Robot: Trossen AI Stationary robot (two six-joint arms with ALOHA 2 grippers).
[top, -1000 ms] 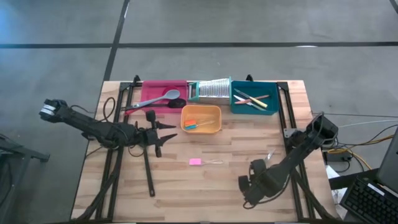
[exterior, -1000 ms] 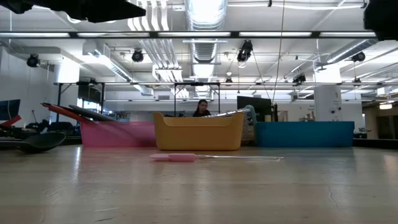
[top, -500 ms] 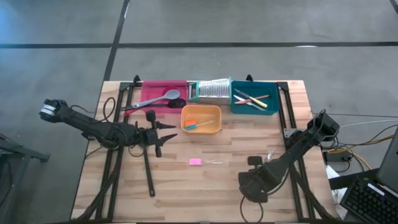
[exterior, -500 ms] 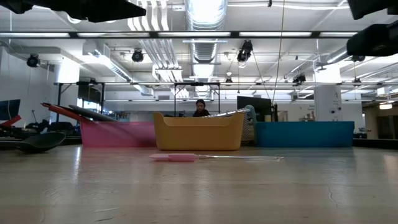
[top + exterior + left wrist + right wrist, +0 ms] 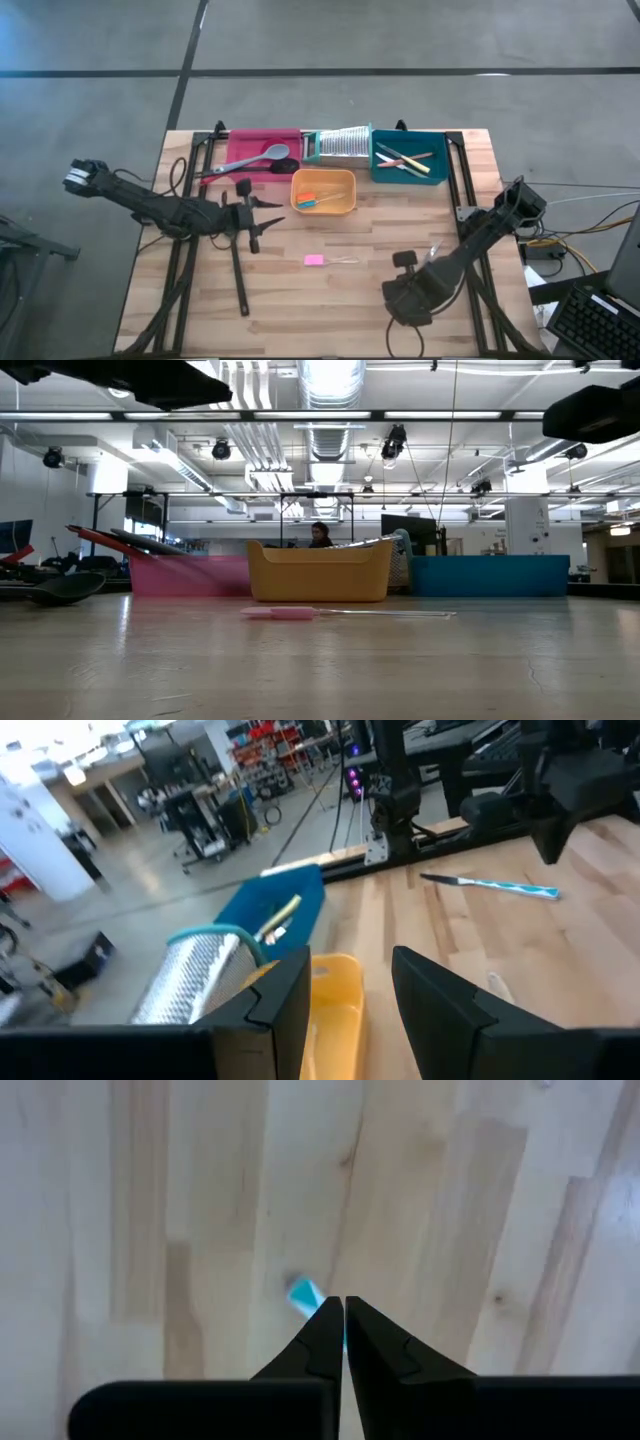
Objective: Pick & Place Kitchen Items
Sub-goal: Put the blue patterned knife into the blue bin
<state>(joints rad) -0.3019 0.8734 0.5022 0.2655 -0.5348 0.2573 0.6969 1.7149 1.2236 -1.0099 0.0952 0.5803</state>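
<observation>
Right gripper (image 5: 344, 1330) shut, empty, above thin blue-handled knife (image 5: 303, 1293), 5 o'clock on table (image 5: 200, 310): light, stiff, slippery; hold mid-handle. Left gripper (image 5: 350, 995) fingers apart, empty

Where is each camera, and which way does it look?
High: above, looking straight down on the table; both arms show.
Low: at table height, looking level past the pink piece; arm parts hang at the top.
Left wrist: on the left arm, past its open fingers at the orange tray.
Right wrist: on the right arm, looking down; its shut fingers cover a blue piece.
High and low share the orange tray.
</observation>
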